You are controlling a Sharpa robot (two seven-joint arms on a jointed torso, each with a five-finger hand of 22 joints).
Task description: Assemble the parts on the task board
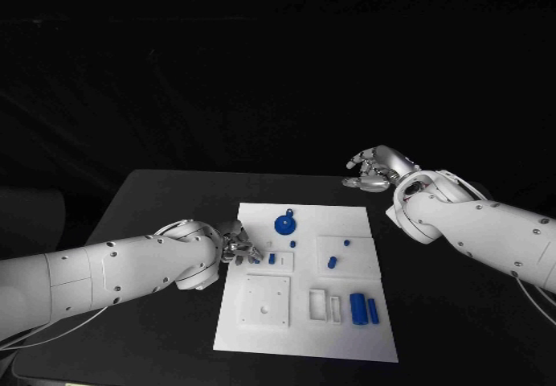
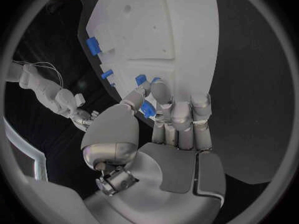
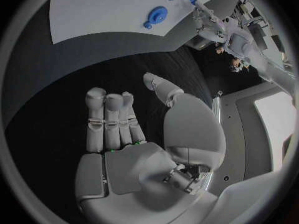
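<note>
**benchrat:** So where's this at? The left hand (image 1: 238,245) sits at the left edge of the task board (image 1: 348,342), and in the left wrist view it's holding nothing, a small blue part (image 2: 147,109) just beyond its fingertips, with the rest of the fingers lined up close together. It hangs just above the board, near the little recess with another blue piece (image 1: 271,259) in it.

**torque_tom:** Yeah, and the right hand (image 1: 377,169) is parked well off the board's far right corner, over bare black table (image 1: 151,201). Holding nothing, fingers fairly straight, thumb out to the side. Not involved at all right now.

**benchrat:** What's left on the board? I see the round blue gear (image 1: 284,223) up top, a small blue peg (image 1: 332,261) in the right-hand square, and two blue cylinders (image 1: 362,309) low on the right.

**torque_tom:** My worry is the pinch to come. The part's tiny and mostly hidden behind the fingertips, so I can't tell how it's oriented. If it's tilted going into a slot, it'll jam on the rim or pop out and roll onto the table.

**benchrat:** Also, those fingers are crowded close to that seated piece. Coming down a bit off could nudge it out, or shove the whole board sideways.

**torque_tom:** Yep, slow and straight down is what I'd guess it needs.
</note>
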